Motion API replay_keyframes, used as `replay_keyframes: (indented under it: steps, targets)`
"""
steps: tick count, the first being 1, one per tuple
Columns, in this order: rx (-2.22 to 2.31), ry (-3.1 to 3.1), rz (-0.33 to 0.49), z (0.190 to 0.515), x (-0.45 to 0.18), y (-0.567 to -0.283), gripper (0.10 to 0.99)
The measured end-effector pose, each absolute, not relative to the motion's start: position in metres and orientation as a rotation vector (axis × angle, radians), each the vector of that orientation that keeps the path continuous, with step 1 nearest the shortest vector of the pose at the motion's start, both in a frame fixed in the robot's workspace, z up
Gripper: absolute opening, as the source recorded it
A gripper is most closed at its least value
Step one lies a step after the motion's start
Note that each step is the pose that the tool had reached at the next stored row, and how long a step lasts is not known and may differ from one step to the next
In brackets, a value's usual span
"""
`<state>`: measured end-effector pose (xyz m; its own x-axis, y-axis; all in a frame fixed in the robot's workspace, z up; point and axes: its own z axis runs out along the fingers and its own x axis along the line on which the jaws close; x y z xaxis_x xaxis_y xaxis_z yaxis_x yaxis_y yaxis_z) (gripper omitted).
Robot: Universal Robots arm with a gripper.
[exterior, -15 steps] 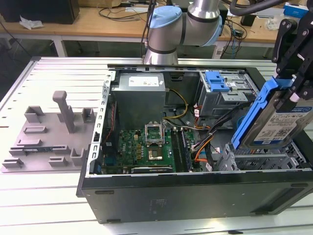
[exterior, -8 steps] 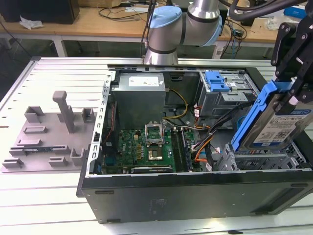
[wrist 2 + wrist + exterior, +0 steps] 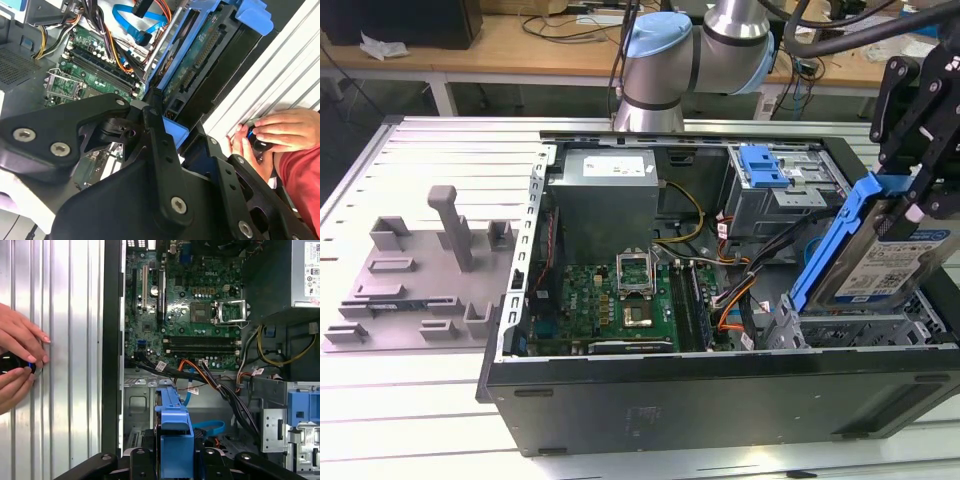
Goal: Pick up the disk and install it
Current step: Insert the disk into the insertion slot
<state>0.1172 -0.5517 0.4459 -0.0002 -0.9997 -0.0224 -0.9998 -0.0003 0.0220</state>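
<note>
the disk (image 3: 892, 262) is a flat silver slab with a blue-and-white label, framed by a glossy blue plastic carrier (image 3: 828, 250). at the lower right of the exterior view it hangs tilted on edge, just above the bare perforated-metal drive cage (image 3: 860, 330) in the corner of the open computer case (image 3: 720, 405). whether it touches the cage is hard to tell.

the gripper (image 3: 912, 205), a set of matte black jointed links, comes down from the upper right of that frame, partly cut off by the frame's edge. it is clamped on the disk's upper end. in the first wrist view the carrier stands edge-on between the two black fingers (image 3: 102, 460), pinched from both sides. the arm (image 3: 690, 50), smooth pale grey tube with light blue joint caps, bends across the top centre of the exterior view, its upper part out of frame.

inside the case lie a green motherboard (image 3: 610, 295), a dull grey power-supply box (image 3: 605, 195) and bundles of black, orange and yellow cables (image 3: 740, 300).

in both wrist views a person's hands (image 3: 20, 355) rest on the ribbed aluminium table (image 3: 70, 390) beside the case, holding a small black object (image 3: 15, 365) with a blue spot. what it is cannot be made out. the gripper's links hide much of the disk in the second wrist view.
</note>
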Motion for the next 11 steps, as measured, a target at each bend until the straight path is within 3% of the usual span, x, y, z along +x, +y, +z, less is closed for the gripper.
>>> replay_keyframes:
  steps: [11]
  targets:
    - [-2.221,2.221,0.05,0.428,0.117,-0.552,0.365]
